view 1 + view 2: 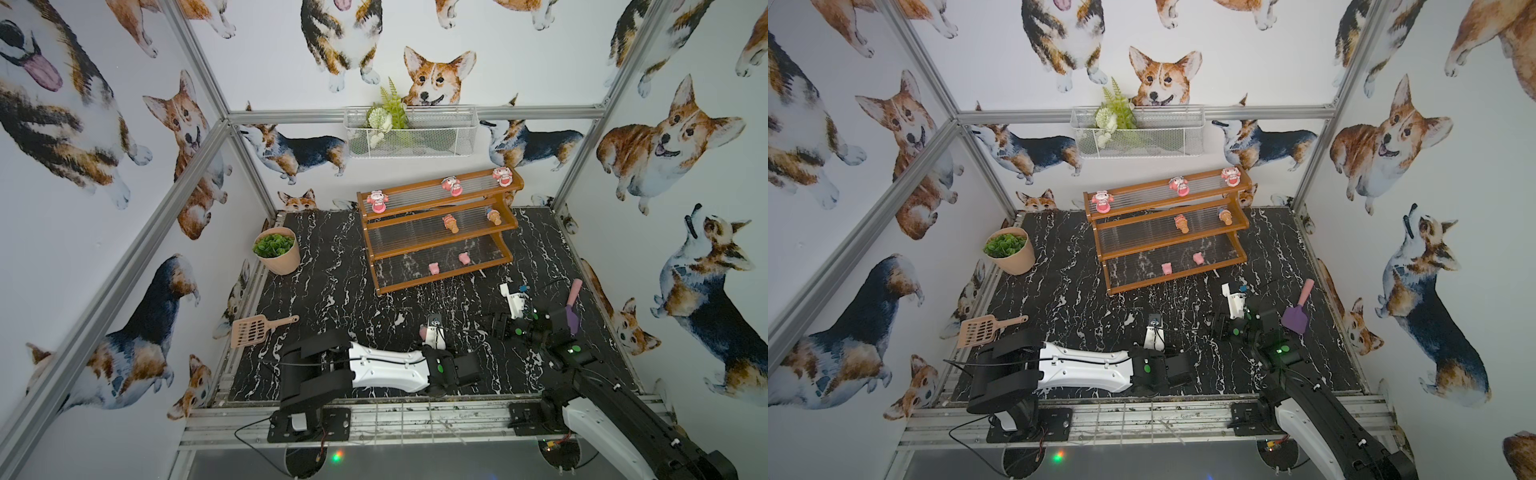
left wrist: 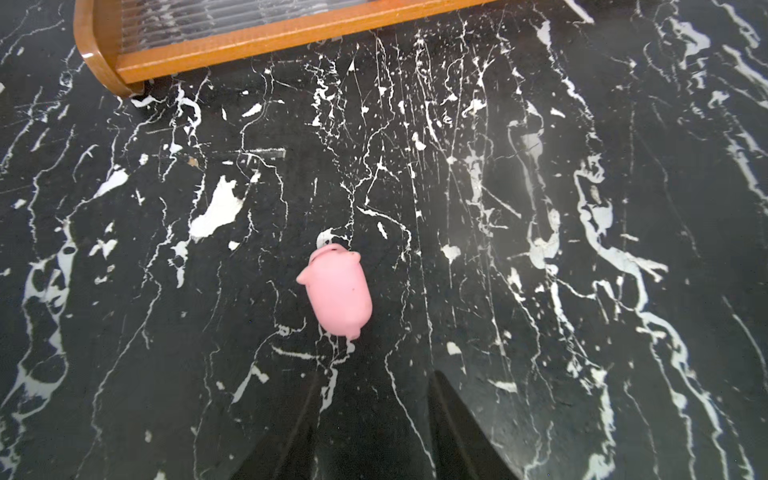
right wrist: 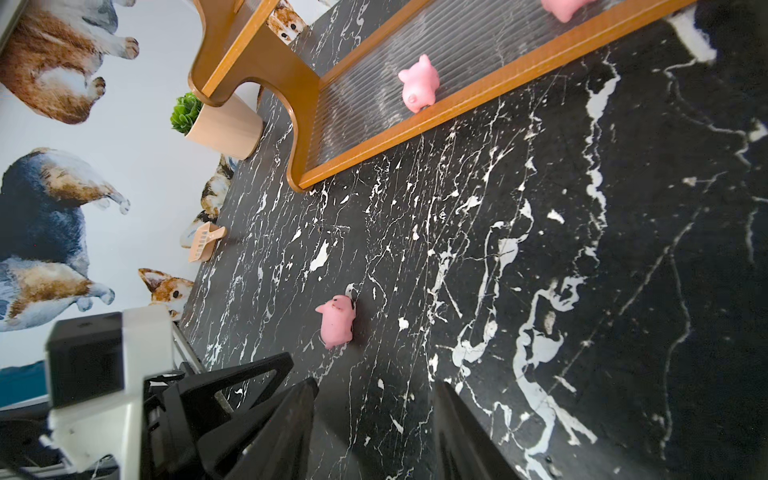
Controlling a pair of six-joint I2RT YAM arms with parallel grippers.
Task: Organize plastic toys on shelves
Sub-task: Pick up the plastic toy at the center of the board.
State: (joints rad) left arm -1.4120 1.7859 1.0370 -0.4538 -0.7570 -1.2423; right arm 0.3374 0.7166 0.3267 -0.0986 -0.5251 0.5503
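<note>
The left end effector (image 2: 376, 382) hung released and empty at the wrist frame's lower edge. The last pink pig (image 2: 338, 291) lay on the desk (image 2: 582, 291) at centre, just ahead, seemingly lined up for grasping. Two pink pigs (image 1: 434, 268) already occupied the rack's lowest shelf (image 1: 444, 275).

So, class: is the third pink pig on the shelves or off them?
Off. The pink pig lies on the black marble table, in front of the shelves, clear of their lowest tier.

top views overhead, facing down; wrist views low, sharing pig (image 2: 336, 293)
</note>
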